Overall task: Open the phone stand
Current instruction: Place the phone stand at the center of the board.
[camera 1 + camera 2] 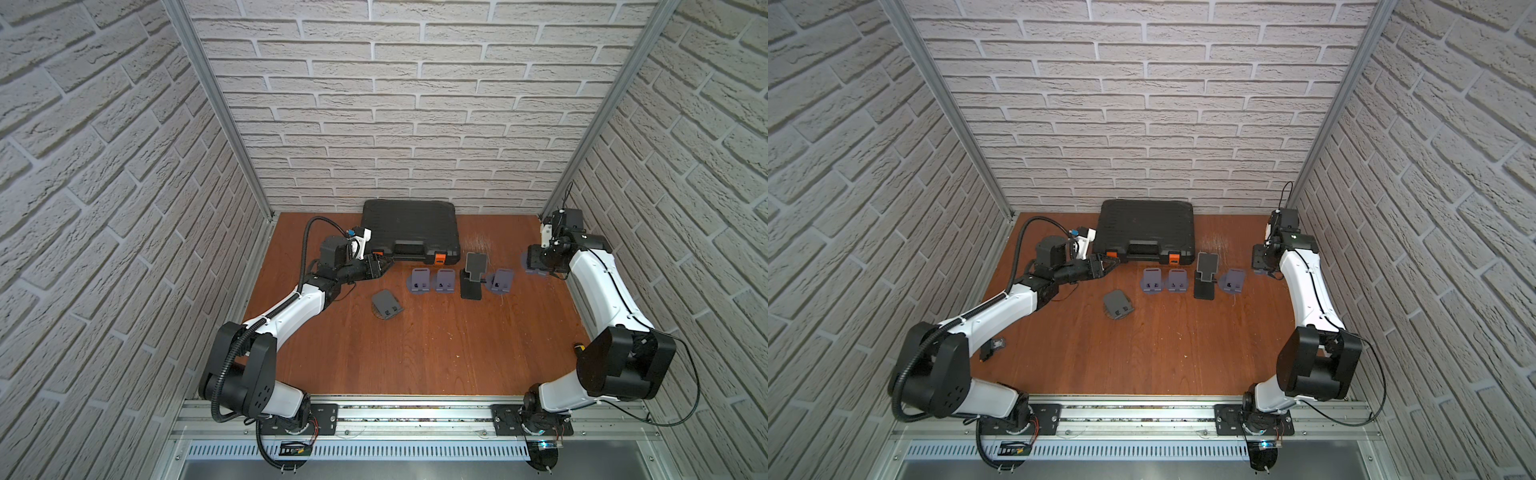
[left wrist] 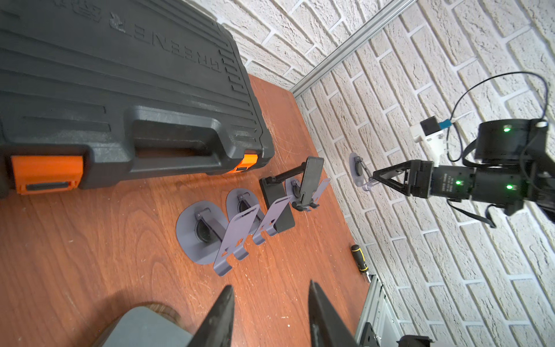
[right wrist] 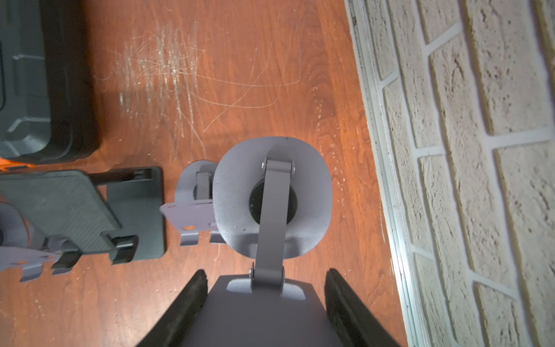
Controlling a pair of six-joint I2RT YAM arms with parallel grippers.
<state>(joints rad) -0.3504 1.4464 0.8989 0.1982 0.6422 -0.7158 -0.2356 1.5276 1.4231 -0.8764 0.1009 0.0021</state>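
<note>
Over a wooden tabletop (image 1: 415, 353), the left gripper (image 1: 387, 262) hovers beside a black tool case (image 1: 409, 226) while the right gripper (image 1: 535, 266) is at a purple phone stand (image 1: 530, 272) by the wall (image 1: 631, 216), a row of stands (image 1: 444, 281) between them.

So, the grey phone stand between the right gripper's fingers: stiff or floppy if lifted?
Likely floppy: the phone stand has an arm pinned at both ends, so its base could swing below the right gripper. Looks like thin sheet, probably light. The broad round base should resist tipping.
</note>
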